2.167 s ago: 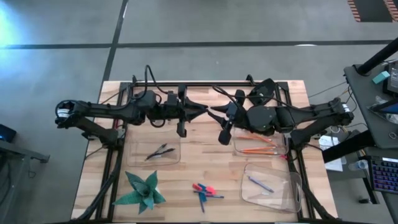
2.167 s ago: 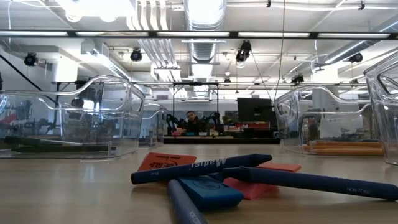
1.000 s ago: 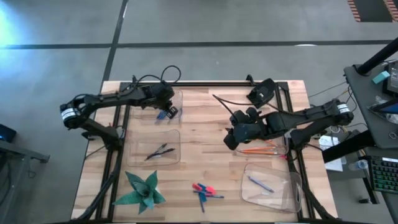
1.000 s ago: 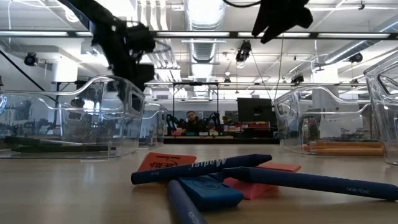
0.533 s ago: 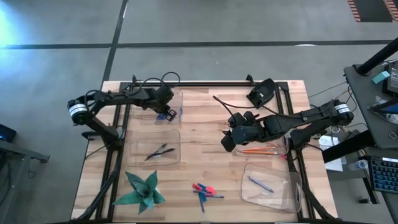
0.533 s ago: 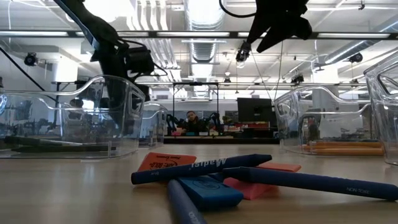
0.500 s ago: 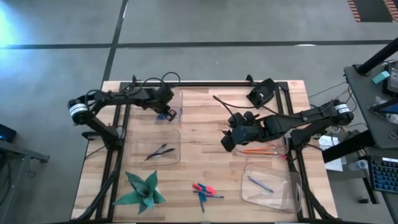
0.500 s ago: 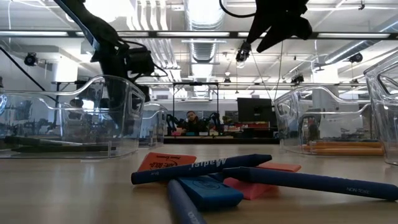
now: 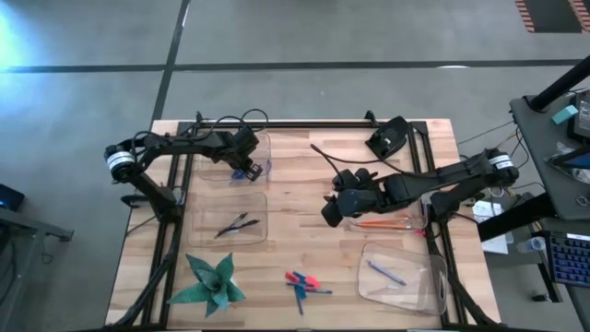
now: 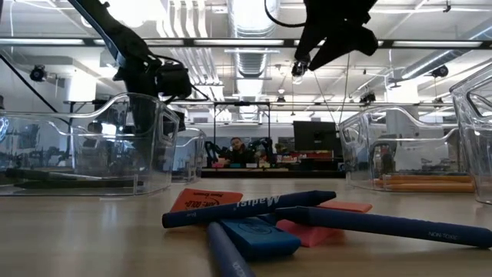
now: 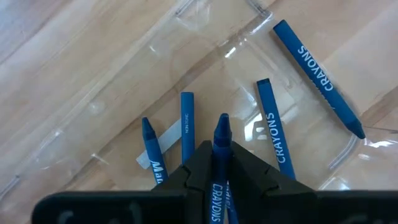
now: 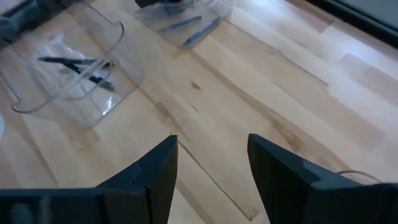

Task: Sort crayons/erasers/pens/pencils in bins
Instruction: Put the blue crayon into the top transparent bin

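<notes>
The left gripper [image 11: 214, 163] was clamped on a blue crayon [image 11: 219, 158] printed "CRAYONS" in white, its point projecting forward between the fingers, above the upper-left bin [image 9: 261, 177] in the high view. That bin held further blue crayons; the left wrist view showed four loose ones [image 11: 271, 127] lying in or at the edge of the clear tray, three close together and one [image 11: 315, 74] apart near a rounded corner. The right gripper [image 12: 208, 171] hung over bare table [image 9: 295, 207] just right of centre in the high view, its fingers spread apart and holding nothing. The bin [image 9: 259, 235] below the crayon bin contained dark pens [image 9: 236, 225] lying crossed. At centre right, a bin [image 9: 422, 221] held long thin orange pencils [image 9: 383, 222], partly covered by the right arm. The lower-right bin [image 9: 433, 277] held one thin blue stick [image 9: 385, 273]. Unsorted items lay on the table at lower centre: blue crayons [image 10: 250, 208] crossed over a pink-red eraser [image 10: 307, 231] and a blue eraser [image 10: 257, 238], touching one another. A green leafy plant [image 9: 210, 282] sat at lower left.
</notes>
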{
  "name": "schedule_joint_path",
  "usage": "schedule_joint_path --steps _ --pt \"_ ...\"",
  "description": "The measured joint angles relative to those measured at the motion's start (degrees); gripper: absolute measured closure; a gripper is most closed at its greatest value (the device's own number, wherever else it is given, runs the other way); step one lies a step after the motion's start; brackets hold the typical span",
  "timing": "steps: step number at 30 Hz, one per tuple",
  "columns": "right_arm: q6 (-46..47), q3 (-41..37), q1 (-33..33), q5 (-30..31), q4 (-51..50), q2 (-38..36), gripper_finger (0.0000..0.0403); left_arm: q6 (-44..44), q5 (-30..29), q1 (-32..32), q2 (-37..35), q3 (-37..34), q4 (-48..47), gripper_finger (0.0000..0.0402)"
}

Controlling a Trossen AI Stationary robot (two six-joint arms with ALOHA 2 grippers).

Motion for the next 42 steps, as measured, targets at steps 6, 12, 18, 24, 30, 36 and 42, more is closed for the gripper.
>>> schedule_joint_path --steps 6,12,18,24,30,36,42 --pt "0.0 0.0 0.0 -2.8 0.2 1.9 0.0218 0.0 -0.8 0.0 0.0 0.0 0.1 0.0351" --pt "0.0 0.0 0.0 -4.4 0.5 3.0 0.0218 0.0 -1.7 0.4 0.0 0.1 0.1 0.0329" --pt "0.0 0.0 0.0 -4.4 2.8 3.0 0.0218 0.0 0.0 0.5 -1.1 3.5 -2.1 0.031" --pt "0.0 0.0 0.0 -6.5 5.7 4.4 0.0218 -0.8 4.2 0.0 -6.9 7.8 -6.2 0.0305" --pt "-4.9 0.0 1.1 -12.2 9.6 9.2 0.0218 -6.3 5.3 -6.4 -15.8 7.1 -4.9 0.0305" --pt "-17.5 0.3 3.2 -15.6 15.1 14.9 0.0218 -10.3 3.1 -19.7 -23.7 6.5 -4.6 0.0305" --pt "-28.7 5.9 6.2 -18.0 16.9 20.6 0.0218 -14.9 -4.8 -33.7 -26.9 6.4 -3.6 0.0305"
